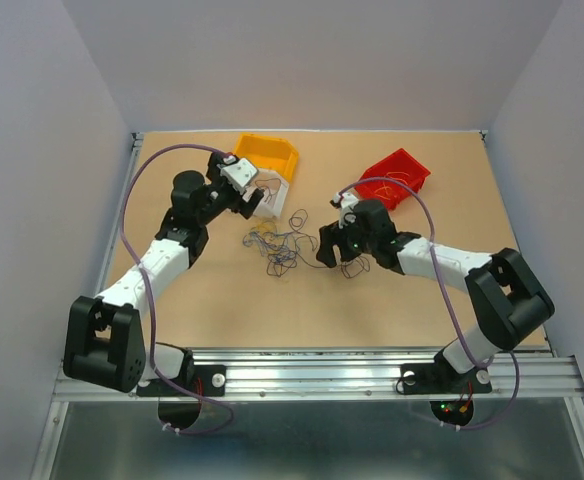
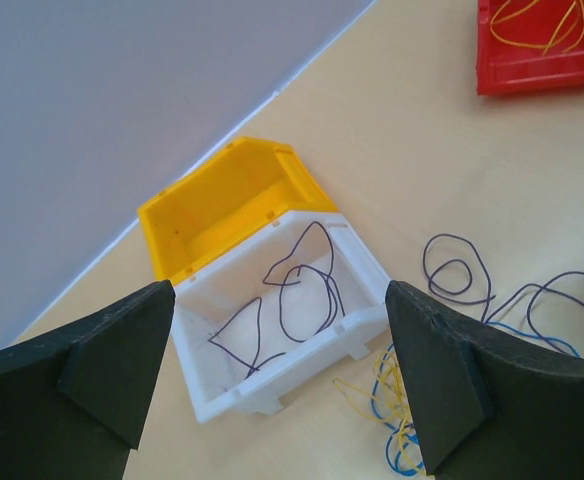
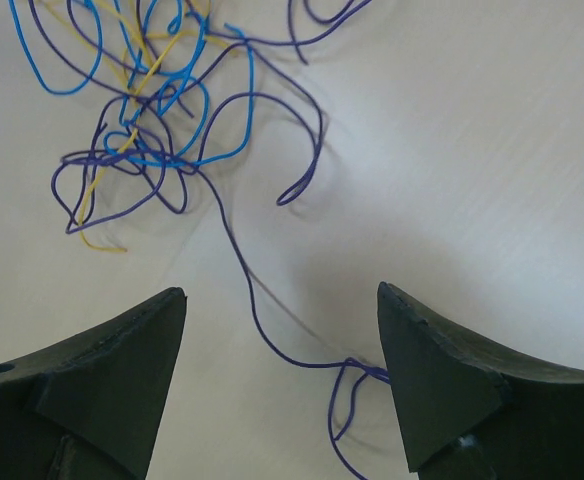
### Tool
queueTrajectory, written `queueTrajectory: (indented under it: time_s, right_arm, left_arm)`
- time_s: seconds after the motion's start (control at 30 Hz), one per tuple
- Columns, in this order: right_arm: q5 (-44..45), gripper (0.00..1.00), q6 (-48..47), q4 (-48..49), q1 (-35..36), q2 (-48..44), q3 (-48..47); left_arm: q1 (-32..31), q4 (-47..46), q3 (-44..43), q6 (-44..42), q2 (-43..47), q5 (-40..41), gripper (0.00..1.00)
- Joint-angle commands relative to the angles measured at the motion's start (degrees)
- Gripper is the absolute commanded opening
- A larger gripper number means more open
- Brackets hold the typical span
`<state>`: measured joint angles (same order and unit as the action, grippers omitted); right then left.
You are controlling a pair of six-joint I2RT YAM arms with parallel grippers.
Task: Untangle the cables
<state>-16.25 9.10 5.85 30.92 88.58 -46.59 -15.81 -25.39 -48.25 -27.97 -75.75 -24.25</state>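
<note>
A tan bench [image 1: 372, 310] walled in grey. Right of the white bin [image 2: 282, 385] and nearer, the right end effector [image 3: 280, 292] stands spread wide, holding nothing, one purple strand of the cables [image 1: 272, 247] lying between its fingers. Their purple, blue and yellow tangle lies just before the bin. Above the bin hangs the left end effector [image 2: 277, 300], wide apart, empty; purple loops lie inside. A yellow bin [image 2: 222, 200] sits directly behind

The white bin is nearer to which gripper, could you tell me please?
Left. The left gripper is right at the white bin; the right gripper sits apart, beside the tangled cables.
</note>
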Motion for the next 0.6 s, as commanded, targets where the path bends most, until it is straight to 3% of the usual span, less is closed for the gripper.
queueTrajectory:
  time_s: [0.0,0.13,0.33,0.47,0.53,0.57]
  right_arm:
    - [5.78,0.82,-5.41,-5.67,3.71,1.51,-4.30]
    - [10.44,0.82,-6.55,-9.62,5.82,2.39,-4.74]
    - [12.65,0.75,-6.82,-11.73,6.79,5.11,-6.06]
    - [13.18,0.58,-7.78,-13.05,7.31,8.45,-7.99]
    - [12.39,0.37,-8.40,-13.40,7.93,9.07,-9.04]
    - [11.86,0.22,-8.57,-13.49,8.19,8.64,-9.31]
  left_arm:
    - [0.34,-10.64,2.10,3.70,3.24,-2.03,0.99]
    - [2.10,-12.84,1.32,10.54,2.27,-3.01,0.99]
    - [3.51,-14.95,2.45,12.67,2.35,-3.17,0.99]
    - [3.51,-18.11,5.09,13.46,4.99,-3.43,0.99]
    - [3.60,-21.09,6.76,13.46,6.92,-4.31,0.99]
    - [3.60,-21.98,8.33,13.55,7.36,-4.58,0.99]
